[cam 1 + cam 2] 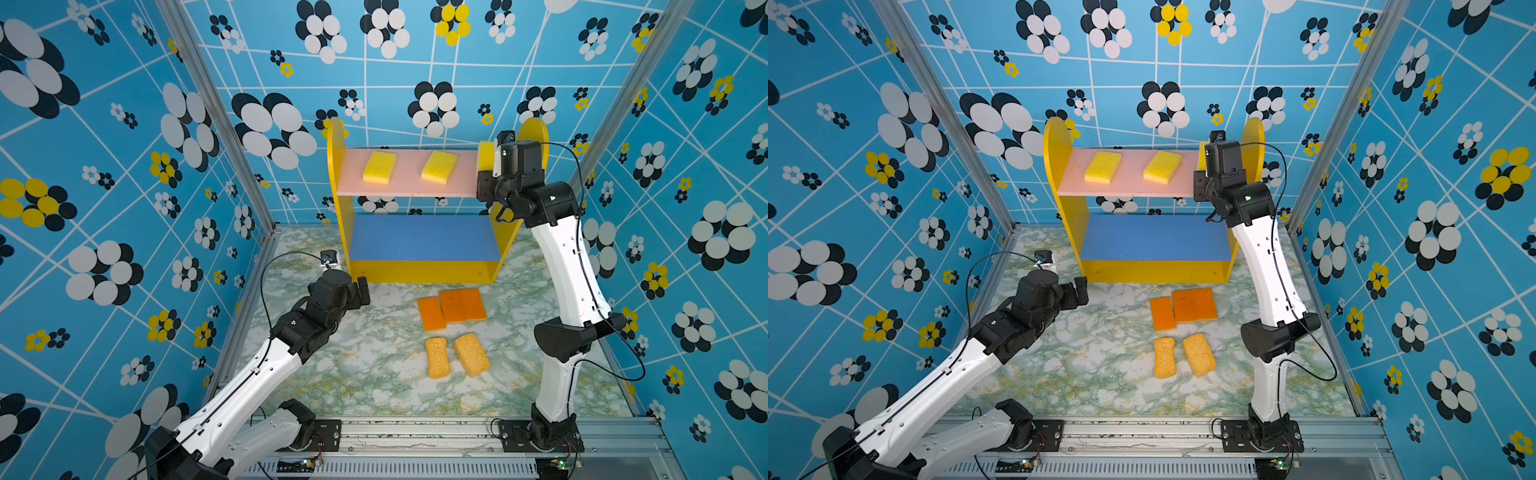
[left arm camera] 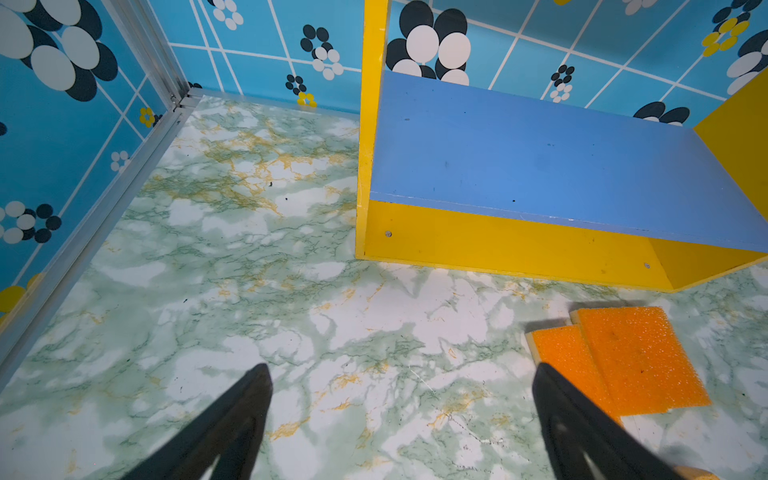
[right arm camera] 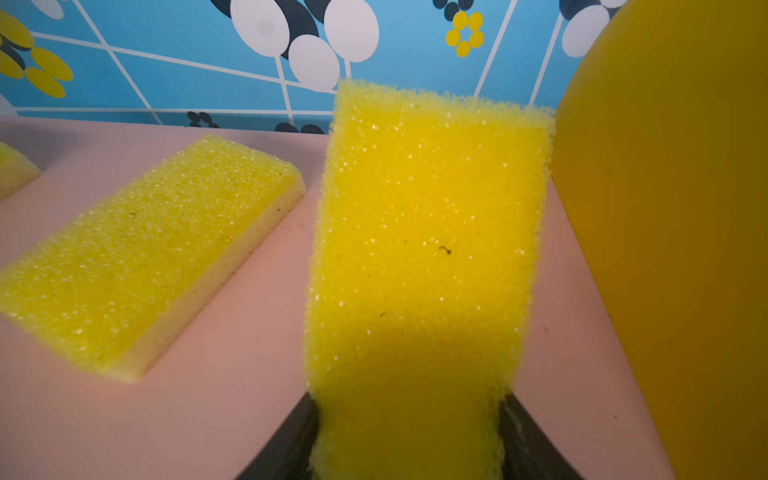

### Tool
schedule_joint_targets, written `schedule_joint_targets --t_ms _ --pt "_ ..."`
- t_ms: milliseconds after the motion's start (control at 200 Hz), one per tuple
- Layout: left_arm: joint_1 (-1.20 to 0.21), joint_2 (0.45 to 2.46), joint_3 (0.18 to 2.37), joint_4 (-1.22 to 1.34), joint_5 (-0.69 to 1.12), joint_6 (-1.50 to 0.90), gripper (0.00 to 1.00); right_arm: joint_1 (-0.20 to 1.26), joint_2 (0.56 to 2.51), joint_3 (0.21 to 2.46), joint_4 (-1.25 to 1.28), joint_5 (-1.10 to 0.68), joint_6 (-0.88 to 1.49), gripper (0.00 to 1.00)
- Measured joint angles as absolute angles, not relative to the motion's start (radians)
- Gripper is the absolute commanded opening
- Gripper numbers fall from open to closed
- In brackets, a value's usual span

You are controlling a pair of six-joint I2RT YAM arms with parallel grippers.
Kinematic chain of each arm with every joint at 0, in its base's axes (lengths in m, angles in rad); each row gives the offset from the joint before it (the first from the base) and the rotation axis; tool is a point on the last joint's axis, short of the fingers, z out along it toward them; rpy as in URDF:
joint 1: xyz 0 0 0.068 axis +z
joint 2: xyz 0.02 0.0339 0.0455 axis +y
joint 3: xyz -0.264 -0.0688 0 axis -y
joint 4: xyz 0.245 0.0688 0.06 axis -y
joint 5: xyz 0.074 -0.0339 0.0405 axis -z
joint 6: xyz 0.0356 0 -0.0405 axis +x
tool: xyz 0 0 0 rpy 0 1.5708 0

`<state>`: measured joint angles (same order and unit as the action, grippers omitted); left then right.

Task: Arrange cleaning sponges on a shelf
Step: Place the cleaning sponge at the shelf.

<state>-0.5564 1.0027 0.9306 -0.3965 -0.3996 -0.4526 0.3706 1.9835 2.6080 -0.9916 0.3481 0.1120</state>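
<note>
Nearest on the marble table [image 1: 365, 374] lie two tan porous sponges [image 1: 456, 356] side by side, and just beyond them three orange sponges [image 1: 453, 309] edge to edge before the shelf [image 1: 424, 272]; the left gripper [image 2: 401, 419] hovers beside these, its jaws spread wide and holding nothing. The shelf's blue lower board [image 1: 424, 237] is bare, while the pink upper board [image 1: 409, 178] carries two yellow sponges [image 1: 379, 167] lying flat and apart. At that board's right end, close by the yellow side panel [image 3: 673, 208], the right gripper [image 3: 409, 436] pinches a third yellow sponge [image 3: 424, 249] by its near end, tilted up over the pink surface.
</note>
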Motion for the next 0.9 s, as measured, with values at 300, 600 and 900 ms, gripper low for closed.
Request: schedule_joint_targets --t_ms 300,600,900 --pt "-0.556 1.005 0.931 -0.397 -0.395 -0.453 0.99 0.368 1.989 2.61 -0.992 0.341 0.12 0.65" --pt "-0.556 1.005 0.933 -0.397 -0.395 -0.453 0.99 0.368 1.989 2.603 -0.989 0.334 0.128 0.69" --pt "-0.556 1.005 0.936 -0.397 -0.395 -0.453 0.99 0.366 1.985 2.557 -0.952 0.335 0.136 0.73"
